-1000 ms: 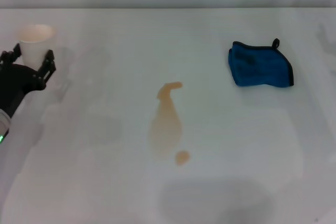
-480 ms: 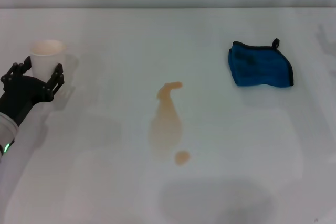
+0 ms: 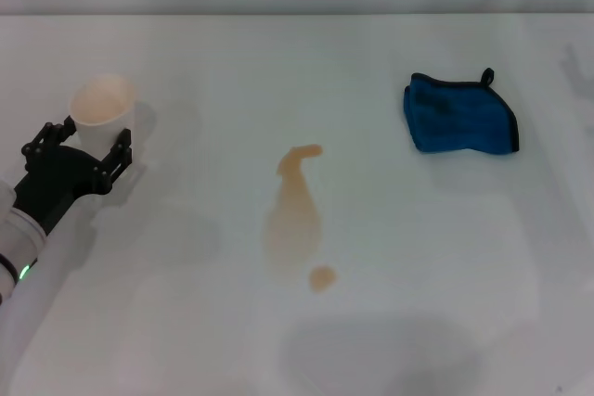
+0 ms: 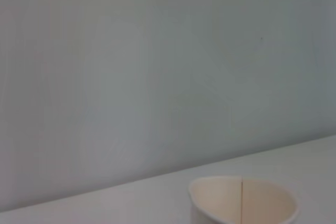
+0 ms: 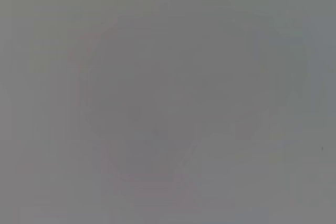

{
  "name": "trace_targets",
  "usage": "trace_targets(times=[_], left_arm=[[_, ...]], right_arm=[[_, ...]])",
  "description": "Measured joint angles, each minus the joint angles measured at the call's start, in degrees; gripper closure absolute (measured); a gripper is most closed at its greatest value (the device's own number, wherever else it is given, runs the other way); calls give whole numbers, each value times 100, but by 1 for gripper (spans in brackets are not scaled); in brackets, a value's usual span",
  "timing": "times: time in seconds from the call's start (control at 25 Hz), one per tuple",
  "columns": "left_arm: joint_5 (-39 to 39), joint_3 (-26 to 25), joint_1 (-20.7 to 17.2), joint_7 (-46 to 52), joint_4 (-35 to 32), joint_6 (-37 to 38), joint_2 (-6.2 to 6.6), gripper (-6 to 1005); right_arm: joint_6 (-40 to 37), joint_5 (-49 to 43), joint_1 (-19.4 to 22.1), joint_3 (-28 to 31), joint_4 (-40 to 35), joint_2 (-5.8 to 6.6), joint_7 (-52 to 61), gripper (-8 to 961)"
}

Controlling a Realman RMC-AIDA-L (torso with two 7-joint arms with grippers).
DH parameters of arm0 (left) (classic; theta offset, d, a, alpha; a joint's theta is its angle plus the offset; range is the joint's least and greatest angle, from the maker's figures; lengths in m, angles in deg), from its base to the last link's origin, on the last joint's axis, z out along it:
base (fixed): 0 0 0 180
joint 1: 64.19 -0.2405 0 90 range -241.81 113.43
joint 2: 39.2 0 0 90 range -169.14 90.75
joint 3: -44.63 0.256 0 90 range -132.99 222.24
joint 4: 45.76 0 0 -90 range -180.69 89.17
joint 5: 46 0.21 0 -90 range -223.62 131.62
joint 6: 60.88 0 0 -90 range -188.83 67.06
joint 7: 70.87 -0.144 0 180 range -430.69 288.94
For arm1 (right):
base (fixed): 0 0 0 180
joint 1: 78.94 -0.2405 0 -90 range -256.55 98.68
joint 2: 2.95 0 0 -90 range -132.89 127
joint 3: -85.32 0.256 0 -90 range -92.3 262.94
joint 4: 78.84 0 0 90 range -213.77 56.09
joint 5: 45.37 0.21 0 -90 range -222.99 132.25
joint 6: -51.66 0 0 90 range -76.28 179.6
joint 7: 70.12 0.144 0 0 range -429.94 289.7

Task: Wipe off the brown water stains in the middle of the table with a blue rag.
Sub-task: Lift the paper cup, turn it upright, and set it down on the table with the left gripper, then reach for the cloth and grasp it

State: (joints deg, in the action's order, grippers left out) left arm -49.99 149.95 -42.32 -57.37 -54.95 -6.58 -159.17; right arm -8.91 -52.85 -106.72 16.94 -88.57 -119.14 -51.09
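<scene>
- Lower half of the paper cup [image 3: 102, 113] hidden behind the left gripper [image 3: 91, 142] in the head view; grip on it impossible to confirm.
- Cup base cut off by the left wrist picture's edge.
- Right wrist view only a grey blur.
- Left arm cropped at the head view's edge.

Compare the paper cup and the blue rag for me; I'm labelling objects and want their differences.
The cup is pale whitish and stands upright and open-topped; the blue rag is bright blue with dark edging and lies flat and folded. The cup sits between the left gripper fingers on the robot's left; the rag lies untouched on its right. Both rest on the table, away from the brown water stains.
</scene>
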Motion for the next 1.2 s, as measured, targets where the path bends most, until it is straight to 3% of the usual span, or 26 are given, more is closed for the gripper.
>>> trace_targets(times=[0.12,0.24,0.88,1.04,1.2], left_arm=[[-3,0,-20,21,0,-9,1,286],[-4,3,-109,45,-6,24,1,178],[-9,396,-880,57,-354,492,-4,127],[-9,456,-1201,80,-440,821,-6,128],[-448,471,-1860,360,-478,1839,-8,127]], right_arm=[[-6,0,2,0,-1,0,1,173],[-54,1,18,0,-2,0,3,174],[-210,3,113,-93,6,0,4,174],[-215,1,151,-254,6,16,14,174],[-198,-3,201,-529,-25,54,437,174]])
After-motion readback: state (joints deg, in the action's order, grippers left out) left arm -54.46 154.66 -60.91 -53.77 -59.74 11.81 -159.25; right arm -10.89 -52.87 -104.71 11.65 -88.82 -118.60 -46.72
